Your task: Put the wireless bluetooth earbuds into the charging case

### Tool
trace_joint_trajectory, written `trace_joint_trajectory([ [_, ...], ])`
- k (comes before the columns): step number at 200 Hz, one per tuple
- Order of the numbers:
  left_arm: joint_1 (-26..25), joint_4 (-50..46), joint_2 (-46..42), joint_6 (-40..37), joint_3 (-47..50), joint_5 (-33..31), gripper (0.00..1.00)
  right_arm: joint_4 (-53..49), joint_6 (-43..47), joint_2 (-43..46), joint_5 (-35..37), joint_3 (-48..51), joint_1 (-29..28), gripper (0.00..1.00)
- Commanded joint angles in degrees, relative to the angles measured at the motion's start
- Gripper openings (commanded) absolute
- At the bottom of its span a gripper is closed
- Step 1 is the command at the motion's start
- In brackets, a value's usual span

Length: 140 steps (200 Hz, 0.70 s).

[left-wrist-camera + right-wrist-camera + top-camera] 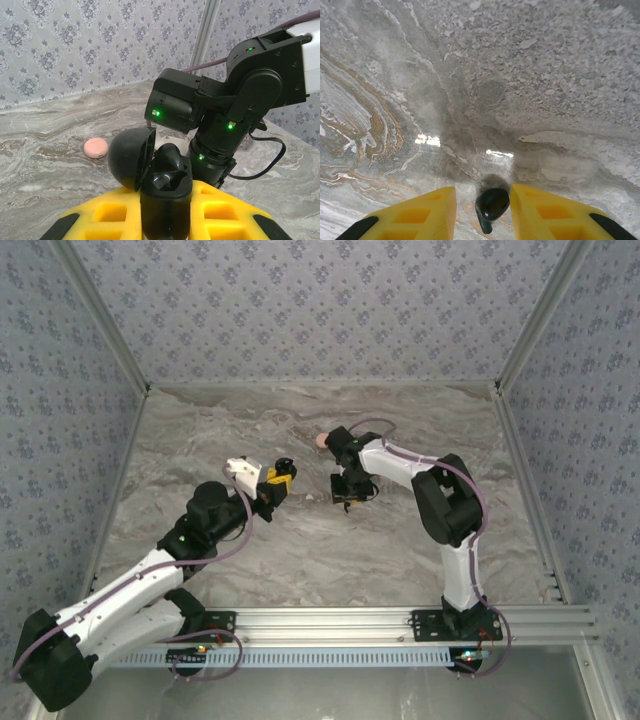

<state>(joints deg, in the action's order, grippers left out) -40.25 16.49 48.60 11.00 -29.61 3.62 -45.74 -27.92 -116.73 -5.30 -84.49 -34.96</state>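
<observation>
Left gripper (278, 480) is hovering over the middle of the marble table (300, 560), left of centre. In the left wrist view its yellow fingers (107, 212) are pressing on the base of the black charging case (167, 187) from both sides, pinching it firmly. The case is standing upright, with its domed lid (127, 157) hanging open to the left. The near socket is showing as an empty hollow. A rounded black lump (170, 154) is sitting in the far socket; I cannot tell whether it is an earbud.

Right gripper (345, 498) is pointing down at the table just right of the case, apart from it. In the right wrist view its yellow fingers (427, 212) are standing spread on either side of a small black earbud (492, 202). The earbud is lying on the marble. It is sitting against the right-hand finger, while a gap is showing on its other side, so nothing is clamped.

A small pink disc (95, 148) is lying on the table beyond the case, near the right arm (235, 110).
</observation>
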Motion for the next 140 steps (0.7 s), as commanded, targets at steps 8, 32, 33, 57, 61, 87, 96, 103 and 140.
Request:
trace_joint_trajectory([
  [8,-0.09,1.79,-0.08,0.25,-0.89,0.95,0.19,-2.40,-1.07,-1.55,1.15,-1.38,-0.19,0.35],
  [32,0.04,1.70,-0.16,0.33,-0.89,0.95,0.19,-2.59,-1.06,-1.80,1.43,-1.38,-0.28,0.35],
  [33,-0.03,1.70,-0.17,0.33,-0.89,0.95,0.19,-2.60,-1.07,-1.82,1.52,-1.38,-0.28,0.35],
  [57,-0.07,1.70,-0.17,0.41,-0.88,0.99,0.19,-2.68,-1.08,-1.84,1.73,-1.29,-0.52,0.35],
  [61,-0.03,1.64,-0.17,0.44,-0.83,0.96,0.19,-2.61,-1.03,-1.91,1.70,-1.34,-0.55,0.35],
  [87,0.00,1.70,-0.17,0.44,-0.81,0.98,0.19,-2.92,-0.97,-2.32,1.74,-1.63,-0.70,0.34],
  [96,-0.02,1.61,-0.26,0.44,-0.85,1.00,0.19,-3.09,-0.92,-2.53,1.87,-1.73,-0.70,0.34],
  [103,0.01,1.53,-0.30,0.42,-0.81,0.95,0.19,-3.14,-0.95,-2.63,1.96,-1.82,-0.80,0.33],
  [140,-0.02,1.61,-0.52,0.51,-0.54,0.87,0.19,-3.84,-0.83,-2.85,2.48,-2.08,-1.17,0.33],
])
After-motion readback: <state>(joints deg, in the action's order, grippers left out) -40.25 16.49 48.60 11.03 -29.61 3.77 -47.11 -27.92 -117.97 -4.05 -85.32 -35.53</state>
